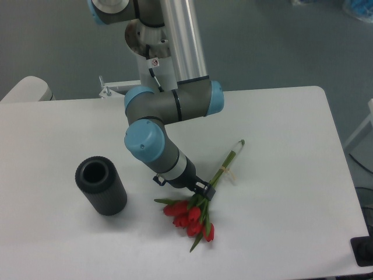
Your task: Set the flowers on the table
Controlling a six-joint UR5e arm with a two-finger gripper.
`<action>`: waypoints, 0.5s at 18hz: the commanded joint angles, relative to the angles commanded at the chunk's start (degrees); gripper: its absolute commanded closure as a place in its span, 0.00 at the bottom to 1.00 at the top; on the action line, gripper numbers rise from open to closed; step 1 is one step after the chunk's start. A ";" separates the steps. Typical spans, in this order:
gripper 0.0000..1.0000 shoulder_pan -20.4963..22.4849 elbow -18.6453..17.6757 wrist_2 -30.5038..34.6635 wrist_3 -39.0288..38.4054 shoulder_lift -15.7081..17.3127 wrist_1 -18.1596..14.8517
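The flowers (191, 217), a bunch of red tulips with green leaves, point their heads toward the table's front edge, and their long green stems run up and right to a pale tip. My gripper (204, 191) sits at the stems just above the blooms and looks shut on them. Its fingers are small and dark, partly hidden by the wrist. The bunch lies low over the white table (280, 192); whether it rests on the surface I cannot tell.
A dark grey ribbed cylinder (101, 185) stands upright, open end up, left of the flowers. The arm's blue-capped elbow reaches over the table's middle. A black object sits at the lower right corner, off the table.
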 joint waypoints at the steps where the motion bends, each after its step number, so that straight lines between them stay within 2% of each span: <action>1: 0.01 0.27 1.75 -2.27 0.00 0.61 -0.44; 3: 0.01 1.49 5.18 -7.81 0.00 2.37 -2.27; 4: 0.01 2.89 6.94 -10.09 0.09 3.25 -4.55; 7: 0.01 6.15 13.87 -14.85 3.41 4.57 -16.66; 9: 0.01 8.87 18.10 -18.10 7.19 5.19 -22.48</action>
